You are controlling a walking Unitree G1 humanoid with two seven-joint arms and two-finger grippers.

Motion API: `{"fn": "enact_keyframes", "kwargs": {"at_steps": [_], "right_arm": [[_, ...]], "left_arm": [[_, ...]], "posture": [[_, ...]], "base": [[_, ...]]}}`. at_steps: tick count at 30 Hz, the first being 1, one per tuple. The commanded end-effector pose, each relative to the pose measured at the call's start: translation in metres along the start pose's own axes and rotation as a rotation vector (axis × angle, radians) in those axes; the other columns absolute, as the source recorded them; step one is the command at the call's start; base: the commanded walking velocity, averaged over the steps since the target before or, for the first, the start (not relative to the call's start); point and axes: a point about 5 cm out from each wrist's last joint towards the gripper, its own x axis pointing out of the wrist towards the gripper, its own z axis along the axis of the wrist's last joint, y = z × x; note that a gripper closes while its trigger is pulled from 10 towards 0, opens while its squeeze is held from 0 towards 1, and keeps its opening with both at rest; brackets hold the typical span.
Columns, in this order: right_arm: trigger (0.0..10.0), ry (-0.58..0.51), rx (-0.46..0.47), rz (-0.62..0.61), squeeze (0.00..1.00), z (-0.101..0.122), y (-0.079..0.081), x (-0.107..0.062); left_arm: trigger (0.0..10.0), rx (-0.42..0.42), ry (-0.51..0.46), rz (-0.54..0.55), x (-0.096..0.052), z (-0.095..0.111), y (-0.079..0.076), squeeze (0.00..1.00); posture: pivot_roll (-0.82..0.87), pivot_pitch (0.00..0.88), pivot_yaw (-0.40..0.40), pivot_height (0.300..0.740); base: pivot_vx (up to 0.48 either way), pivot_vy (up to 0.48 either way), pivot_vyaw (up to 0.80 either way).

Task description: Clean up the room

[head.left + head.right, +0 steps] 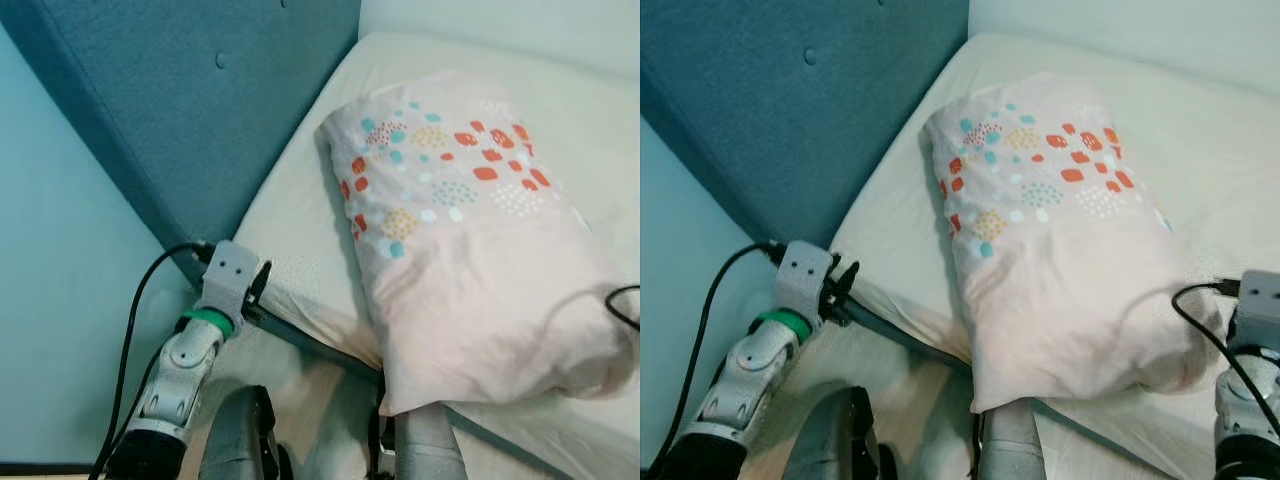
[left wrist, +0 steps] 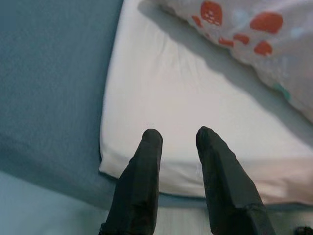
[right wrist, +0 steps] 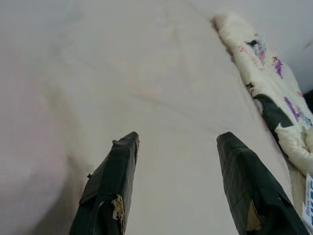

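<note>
Pincer on the left point(image 2: 178, 139), fingers a little apart and empty, hangs at 8 o'clock over the near corner of the bed point(image 1: 290, 200); the right pincer point(image 3: 178, 147), spread wide and empty, sits at 4 o'clock. Toward 12 o'clock, a dotted pink pillow point(image 1: 470, 240) lies on the cream sheet, the blue headboard point(image 1: 200, 100) at 10 o'clock
</note>
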Motion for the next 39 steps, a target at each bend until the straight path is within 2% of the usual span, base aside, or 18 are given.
{"fn": "enact_keyframes", "kwargs": {"at_steps": [1, 3, 4, 5, 10, 15, 17, 19, 21, 22, 24, 26, 27, 29, 30, 32, 35, 39], "right_arm": [[10.0, 0.064, -0.024, 0.086, 0.00, -0.005, 0.016, -0.002], [10.0, 0.079, -0.022, 0.120, 0.00, -0.005, 0.023, -0.003], [10.0, 0.117, -0.010, 0.287, 0.00, -0.002, 0.052, -0.008], [10.0, 0.117, -0.010, 0.287, 0.00, -0.002, 0.052, -0.008], [10.0, 0.078, -0.060, 0.658, 0.00, 0.018, 0.118, -0.031], [10.0, 0.076, -0.034, 0.849, 0.00, 0.027, 0.148, -0.047], [10.0, 0.043, 0.076, 1.049, 0.00, 0.049, 0.179, -0.066], [10.0, 0.043, 0.076, 1.049, 0.00, 0.049, 0.179, -0.066], [10.0, -0.020, 0.259, 1.157, 0.00, 0.083, 0.199, -0.077], [10.0, -0.057, 0.423, 1.188, 0.00, 0.111, 0.210, -0.080], [10.0, -0.057, 0.423, 1.188, 0.00, 0.111, 0.210, -0.080], [10.0, -0.116, 0.738, 1.247, 0.00, 0.168, 0.225, -0.090], [10.0, -0.116, 0.738, 1.247, 0.00, 0.168, 0.225, -0.090], [10.0, -0.172, 0.997, 1.281, 0.00, 0.224, 0.231, -0.101], [10.0, -0.172, 0.997, 1.281, 0.00, 0.224, 0.231, -0.101], [10.0, -0.229, 1.216, 1.288, 0.00, 0.269, 0.224, -0.105], [10.0, -0.303, 1.391, 1.297, 0.00, 0.309, 0.208, -0.103], [10.0, -0.426, 1.301, 1.325, 0.00, 0.327, 0.199, -0.105]], "left_arm": [[10.0, 0.008, 0.037, -0.016, -0.008, -0.007, -0.002, 0.00], [10.0, 0.009, 0.041, -0.017, -0.010, -0.007, -0.002, 0.00], [10.0, 0.010, 0.045, -0.009, -0.012, -0.005, 0.002, 0.00], [10.0, 0.010, 0.045, -0.009, -0.012, -0.005, 0.002, 0.00], [10.0, 0.028, 0.069, 0.000, -0.022, -0.004, 0.009, 0.00], [10.0, 0.034, 0.078, 0.007, -0.026, -0.003, 0.012, 0.00], [10.0, 0.033, 0.081, 0.014, -0.029, 0.000, 0.014, 0.00], [10.0, 0.033, 0.081, 0.014, -0.029, 0.000, 0.014, 0.00], [10.0, 0.029, 0.082, 0.009, -0.029, 0.002, 0.013, 0.00], [10.0, 0.028, 0.081, 0.003, -0.028, 0.004, 0.011, 0.00], [10.0, 0.028, 0.081, 0.003, -0.028, 0.004, 0.011, 0.00], [10.0, 0.027, 0.072, -0.005, -0.024, 0.009, 0.011, 0.00], [10.0, 0.027, 0.072, -0.005, -0.024, 0.009, 0.011, 0.00], [10.0, 0.032, 0.054, -0.004, -0.019, 0.016, 0.013, 0.00], [10.0, 0.032, 0.054, -0.004, -0.019, 0.016, 0.013, 0.00], [10.0, 0.035, 0.037, 0.007, -0.017, 0.022, 0.017, 0.00], [10.0, 0.036, 0.026, 0.022, -0.016, 0.025, 0.021, 0.00], [10.0, 0.039, 0.024, 0.030, -0.015, 0.026, 0.021, 0.00]], "posture": [[0.02, 0.200, 0.127, 0.607], [0.02, 0.202, 0.128, 0.607], [0.04, 0.218, 0.136, 0.607], [0.04, 0.218, 0.136, 0.607], [0.08, 0.235, 0.147, 0.607], [0.09, 0.240, 0.146, 0.607], [0.10, 0.248, 0.150, 0.607], [0.10, 0.248, 0.150, 0.607], [0.09, 0.246, 0.155, 0.607], [0.09, 0.240, 0.161, 0.607], [0.09, 0.240, 0.161, 0.607], [0.10, 0.231, 0.168, 0.607], [0.10, 0.231, 0.168, 0.607], [0.11, 0.216, 0.171, 0.607], [0.11, 0.216, 0.171, 0.607], [0.12, 0.208, 0.171, 0.607], [0.12, 0.191, 0.165, 0.607], [0.12, 0.182, 0.155, 0.607]], "base": [[0.000, 0.000, 0.00], [0.000, 0.000, 0.00], [0.000, 0.000, 0.00], [0.000, 0.000, 0.00], [0.000, 0.000, 0.00], [0.000, 0.000, 0.00], [0.000, 0.000, 0.00], [0.000, 0.000, 0.00], [0.000, 0.000, 0.00], [0.000, 0.000, 0.00], [0.000, 0.000, 0.00], [0.000, 0.000, 0.00], [0.000, 0.000, 0.00], [0.000, 0.000, 0.00], [0.000, 0.000, 0.00], [0.000, 0.000, 0.00], [0.000, 0.000, 0.00], [0.000, 0.000, 0.00]]}}
